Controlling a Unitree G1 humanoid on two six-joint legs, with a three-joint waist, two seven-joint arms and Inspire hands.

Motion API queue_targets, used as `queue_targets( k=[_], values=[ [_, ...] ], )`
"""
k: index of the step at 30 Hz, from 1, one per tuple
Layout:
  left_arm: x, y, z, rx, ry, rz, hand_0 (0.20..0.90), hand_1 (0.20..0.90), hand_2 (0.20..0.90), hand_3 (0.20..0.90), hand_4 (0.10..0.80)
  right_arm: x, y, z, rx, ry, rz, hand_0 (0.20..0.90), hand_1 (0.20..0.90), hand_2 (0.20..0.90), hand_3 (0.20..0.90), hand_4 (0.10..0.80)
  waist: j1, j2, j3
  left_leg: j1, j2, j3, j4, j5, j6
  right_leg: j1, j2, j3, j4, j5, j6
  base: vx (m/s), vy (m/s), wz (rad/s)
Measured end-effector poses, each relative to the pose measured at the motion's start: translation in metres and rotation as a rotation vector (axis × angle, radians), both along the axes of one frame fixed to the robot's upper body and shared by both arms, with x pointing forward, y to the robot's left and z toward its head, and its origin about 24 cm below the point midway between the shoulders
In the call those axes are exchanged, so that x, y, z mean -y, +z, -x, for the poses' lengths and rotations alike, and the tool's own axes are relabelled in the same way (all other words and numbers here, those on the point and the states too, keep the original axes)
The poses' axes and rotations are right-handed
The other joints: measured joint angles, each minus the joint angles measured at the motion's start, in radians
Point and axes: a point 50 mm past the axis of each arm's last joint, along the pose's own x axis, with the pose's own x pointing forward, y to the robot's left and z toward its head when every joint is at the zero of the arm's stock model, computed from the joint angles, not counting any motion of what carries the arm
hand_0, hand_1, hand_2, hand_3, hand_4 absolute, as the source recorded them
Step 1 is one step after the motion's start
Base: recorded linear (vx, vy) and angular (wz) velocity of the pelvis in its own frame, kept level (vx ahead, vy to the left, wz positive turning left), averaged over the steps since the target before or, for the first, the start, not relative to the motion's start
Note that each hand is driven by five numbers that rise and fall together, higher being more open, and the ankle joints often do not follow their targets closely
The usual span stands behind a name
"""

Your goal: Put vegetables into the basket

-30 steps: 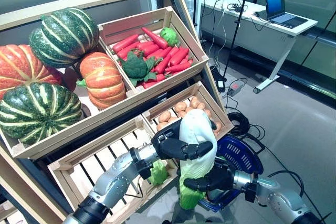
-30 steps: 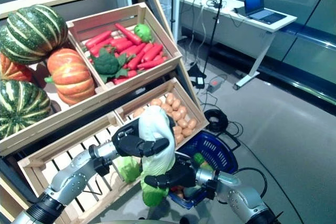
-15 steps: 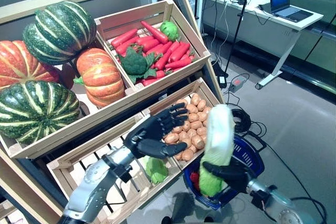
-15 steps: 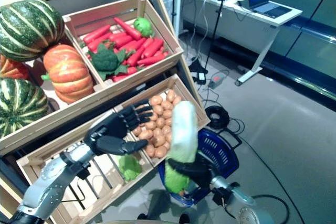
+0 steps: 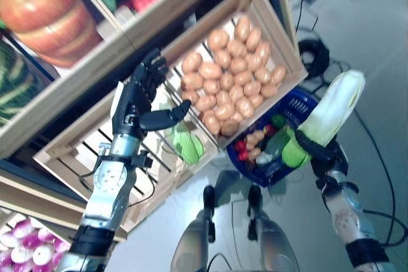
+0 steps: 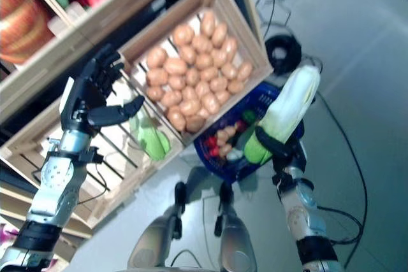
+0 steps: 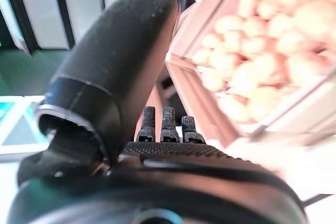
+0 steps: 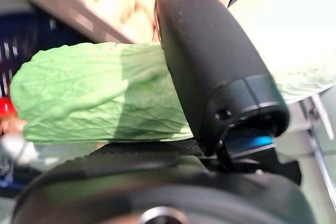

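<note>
My right hand (image 5: 315, 153) is shut on a long pale-green napa cabbage (image 5: 330, 114) and holds it slanted over the near rim of the blue plastic basket (image 5: 303, 102), which stands on the floor below the stand. In the right wrist view my thumb (image 8: 210, 61) curls over the cabbage's green leaves (image 8: 100, 95). In the basket lie red, tan and green vegetables (image 5: 255, 145). My left hand (image 5: 137, 97) is open and empty, fingers spread, in front of the lower slatted crate (image 5: 76, 157), beside a green leafy vegetable (image 5: 186, 146).
A wooden crate of potatoes (image 5: 229, 74) juts out just above the basket. Upper shelves of the wooden stand (image 5: 95, 49) are at the far left. A coiled black cable (image 5: 311, 49) lies on the grey floor beyond the basket.
The camera has tipped down and the whole picture has shifted. My left hand let go of the cabbage and stays open by the crate; my right hand holds the cabbage over the basket.
</note>
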Motion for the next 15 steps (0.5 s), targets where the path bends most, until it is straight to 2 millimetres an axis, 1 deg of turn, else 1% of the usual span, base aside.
queue_targets(
  k=[1,2,4,6,11,13,15],
  values=[
    [0.010,0.006,-0.004,0.029,-0.013,-0.008,0.900,0.900,0.900,0.900,0.800,0.001,0.006,-0.014,0.008,-0.030,-0.030,0.300,0.300,0.300,0.300,0.400,0.005,-0.009,0.039,-0.041,0.000,-0.004,0.016,0.003,-0.004,-0.044,-0.002,-0.002,0.028,-0.003,-0.004,-0.180,-0.093,0.08],
    [0.016,0.010,-0.007,0.041,-0.026,-0.018,0.900,0.900,0.900,0.900,0.800,0.002,0.009,-0.020,0.005,-0.048,-0.047,0.300,0.300,0.300,0.300,0.400,0.008,-0.012,0.053,-0.070,0.001,-0.008,0.028,0.005,-0.006,-0.072,-0.003,-0.005,0.042,-0.004,-0.007,-0.134,-0.078,0.10],
    [0.026,0.009,-0.014,0.035,-0.054,-0.047,0.900,0.900,0.900,0.900,0.800,0.002,0.008,-0.028,-0.014,-0.081,-0.109,0.300,0.300,0.300,0.300,0.400,0.014,-0.016,0.069,-0.114,0.003,-0.015,0.046,0.008,-0.010,-0.117,-0.003,-0.007,0.067,-0.008,-0.014,-0.088,-0.040,0.09],
    [0.033,0.003,-0.018,0.011,-0.055,-0.049,0.900,0.900,0.900,0.900,0.800,0.000,0.006,-0.036,-0.031,-0.100,-0.183,0.300,0.300,0.300,0.300,0.400,0.029,-0.021,0.074,-0.137,0.004,-0.016,0.051,0.010,-0.013,-0.149,-0.004,-0.007,0.088,-0.013,-0.020,-0.093,-0.002,0.00],
    [0.041,0.014,-0.023,0.060,-0.070,-0.038,0.900,0.900,0.900,0.900,0.800,0.001,0.017,-0.054,-0.016,-0.135,-0.298,0.300,0.300,0.300,0.300,0.400,0.047,-0.021,0.075,-0.202,0.001,-0.028,0.072,0.014,-0.018,-0.223,-0.012,-0.012,0.138,-0.024,-0.030,-0.049,-0.006,0.04],
    [0.049,0.025,-0.026,0.106,-0.094,-0.039,0.900,0.900,0.900,0.900,0.800,0.001,0.026,-0.062,0.004,-0.142,-0.335,0.300,0.300,0.300,0.300,0.400,0.059,-0.021,0.075,-0.228,-0.006,-0.047,0.079,0.019,-0.024,-0.255,-0.016,-0.015,0.164,-0.032,-0.034,-0.030,-0.003,0.12],
    [0.057,0.038,-0.029,0.159,-0.117,-0.036,0.900,0.900,0.900,0.900,0.800,-0.004,0.044,-0.074,0.045,-0.126,-0.343,0.300,0.300,0.300,0.300,0.400,0.064,-0.021,0.075,-0.270,-0.010,-0.057,0.091,0.024,-0.027,-0.305,-0.026,-0.019,0.203,-0.044,-0.037,-0.011,0.019,0.18]
  ],
)
